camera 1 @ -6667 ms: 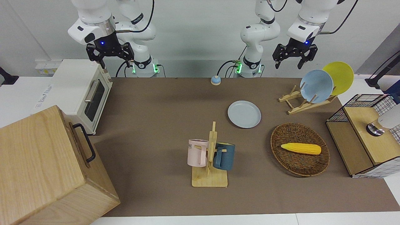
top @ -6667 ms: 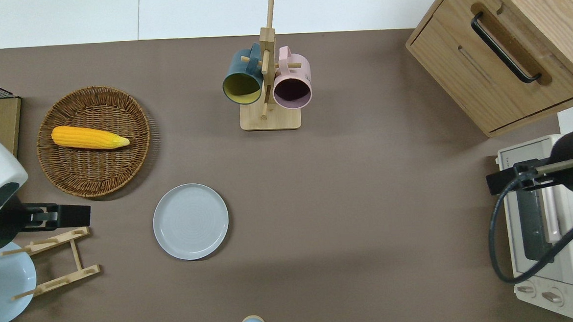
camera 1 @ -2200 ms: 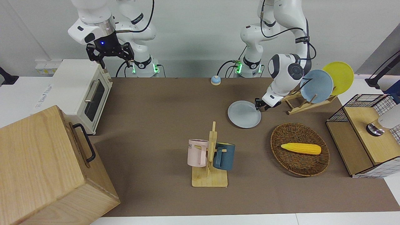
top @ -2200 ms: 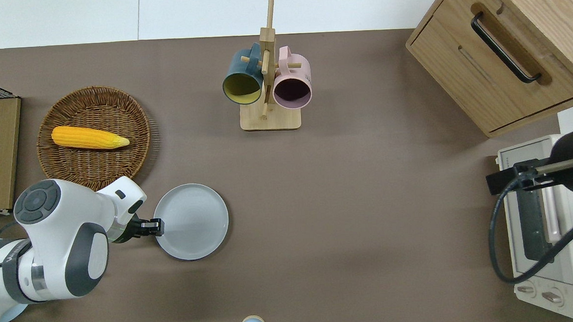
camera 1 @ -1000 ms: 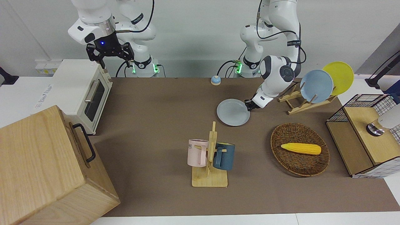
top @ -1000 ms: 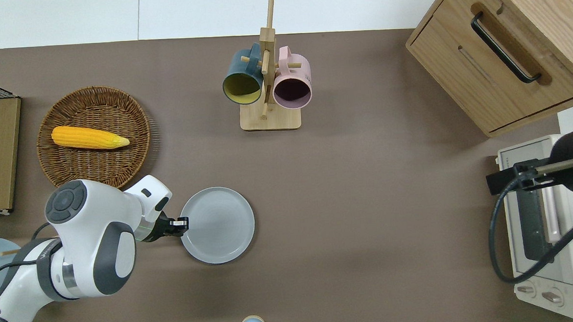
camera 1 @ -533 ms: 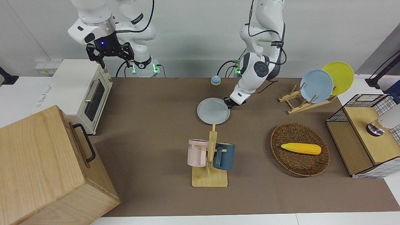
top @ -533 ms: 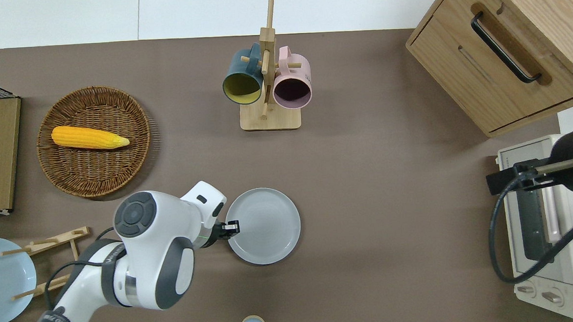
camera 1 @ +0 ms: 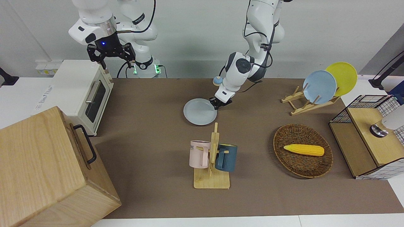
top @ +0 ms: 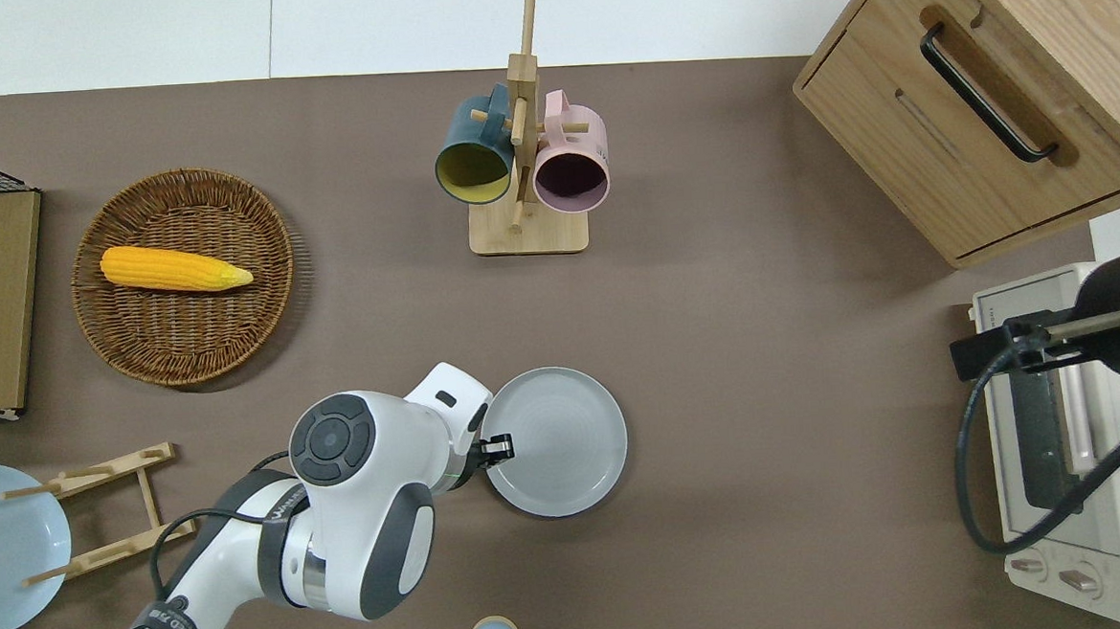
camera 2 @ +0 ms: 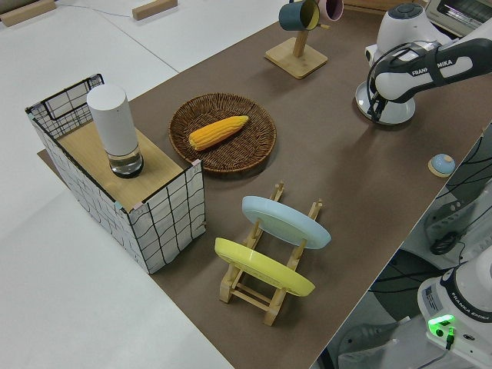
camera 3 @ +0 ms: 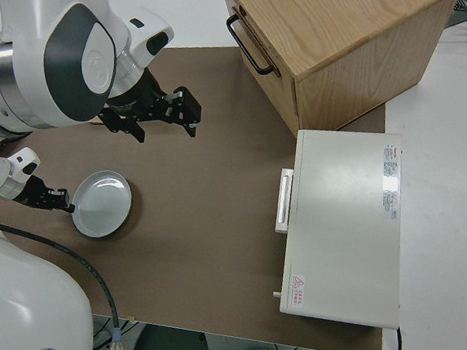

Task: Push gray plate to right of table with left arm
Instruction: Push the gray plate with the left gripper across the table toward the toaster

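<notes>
The gray plate (camera 1: pixel 200 112) lies flat on the brown table (camera 1: pixel 148 135) near the middle, nearer to the robots than the mug rack. It also shows in the overhead view (top: pixel 559 441) and the right side view (camera 3: pixel 103 204). My left gripper (camera 1: pixel 217 104) is low at the table, shut on the plate's rim. Its fingertips touch the plate's rim on the edge toward the left arm's end, as the overhead view (top: pixel 498 447) shows. My right gripper (camera 1: pixel 110 58) is open and parked.
A mug rack (camera 1: pixel 212 160) with a pink and a dark blue mug stands farther out. A basket with corn (camera 1: pixel 303 150), a plate rack (camera 1: pixel 311 101) and a wire shelf (camera 1: pixel 369 135) lie toward the left arm's end. A toaster oven (camera 1: pixel 82 94) and wooden cabinet (camera 1: pixel 47 170) stand at the right arm's end. A small bell (camera 1: pixel 217 81) sits near the robots.
My left gripper came down to the plate's rim and has slid the plate along the table toward the right arm's end. The right arm has not moved.
</notes>
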Controlling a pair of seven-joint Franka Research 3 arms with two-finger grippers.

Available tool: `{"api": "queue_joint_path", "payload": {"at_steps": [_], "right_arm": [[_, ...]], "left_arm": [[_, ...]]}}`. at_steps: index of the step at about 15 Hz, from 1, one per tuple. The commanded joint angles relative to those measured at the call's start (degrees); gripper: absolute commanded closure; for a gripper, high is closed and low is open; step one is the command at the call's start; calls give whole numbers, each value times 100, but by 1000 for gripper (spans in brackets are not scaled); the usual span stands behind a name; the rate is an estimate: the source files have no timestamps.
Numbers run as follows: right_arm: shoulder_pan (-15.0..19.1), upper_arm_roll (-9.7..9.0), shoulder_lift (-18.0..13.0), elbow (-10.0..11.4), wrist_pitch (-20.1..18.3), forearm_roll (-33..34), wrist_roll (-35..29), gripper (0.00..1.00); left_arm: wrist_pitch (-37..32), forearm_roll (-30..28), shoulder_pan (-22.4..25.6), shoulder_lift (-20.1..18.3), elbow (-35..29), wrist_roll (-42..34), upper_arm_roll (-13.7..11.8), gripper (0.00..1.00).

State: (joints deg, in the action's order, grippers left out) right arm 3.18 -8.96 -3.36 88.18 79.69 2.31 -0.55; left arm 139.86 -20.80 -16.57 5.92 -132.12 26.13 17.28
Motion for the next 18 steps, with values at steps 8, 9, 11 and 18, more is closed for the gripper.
{"api": "queue_joint_path", "payload": {"at_steps": [8,9,11,18], "right_arm": [[7,0,-59,24,-41,-12,46,5],[7,0,-59,24,-41,-12,46,5],[7,0,-59,24,-41,-12,46,5],[7,0,-59,24,-41,-12,46,5]], "left_arm": [[595,-135,-610,725,696,1315,443,1000],[664,-144,-723,813,827,1394,443,1000],[849,-83,-978,1050,1082,1849,443,1000],[858,-39,-1023,1095,1171,1834,443,403]]}}
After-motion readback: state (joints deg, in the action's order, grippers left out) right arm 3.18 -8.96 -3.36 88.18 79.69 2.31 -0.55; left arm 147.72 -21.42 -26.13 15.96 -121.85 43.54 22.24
